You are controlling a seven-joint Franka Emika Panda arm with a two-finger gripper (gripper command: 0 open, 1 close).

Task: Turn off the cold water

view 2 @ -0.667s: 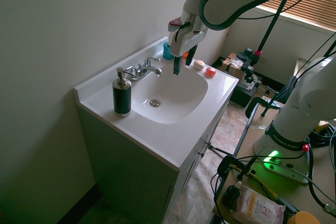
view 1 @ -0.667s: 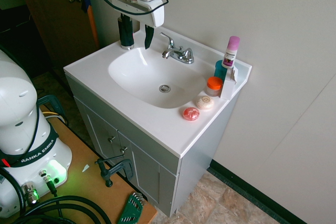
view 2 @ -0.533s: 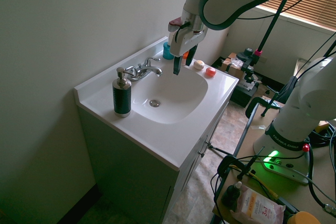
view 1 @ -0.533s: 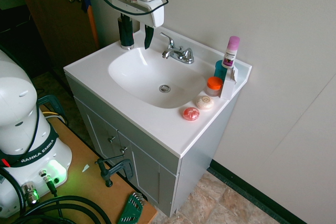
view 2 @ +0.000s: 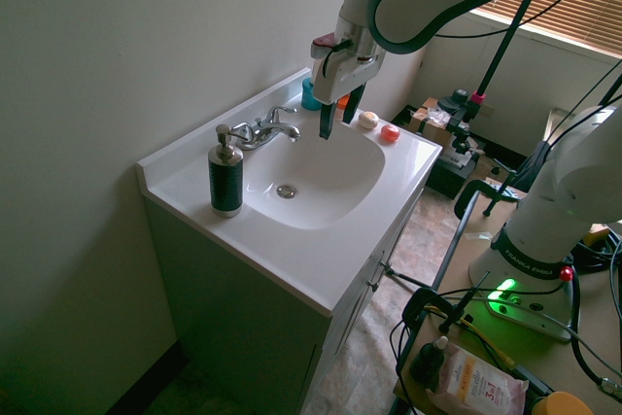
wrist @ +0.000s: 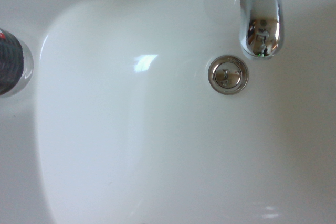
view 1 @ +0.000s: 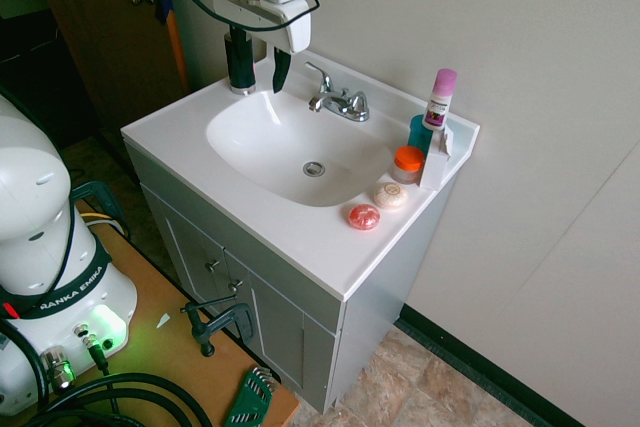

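Cold tap (view 1: 318,74): at the back of the basin (view 1: 250,137), against the wall, one of two chrome levers on a low faucet (view 1: 340,102). Probably the raised lever on the pump bottle (view 2: 225,177) side, though hard to tell from here which lever is cold. No stream visible under the spout (wrist: 260,19), nothing running to the drain (wrist: 227,74).

Gripper (view 1: 258,65) high above the open basin, fingers spread wide, holding nothing, pointing down, apart from the faucet and well clear of the bottle.

To do the step well: come sideways toward the lever, keeping clear of the bottle. Set one finger over the lever's tip instead of pinching it. Press down gently in the lever's own arc, and stop once level with its twin. Slippery, rounded chrome, so worth keeping contact square.

Glossy white counter (view 1: 300,237), smooth and wet-looking in places. Two soaps (view 1: 364,216) and a few containers (view 1: 438,97) at the far corner, well apart from the work. Small bathroom: plain walls, brown door behind, tiled floor.
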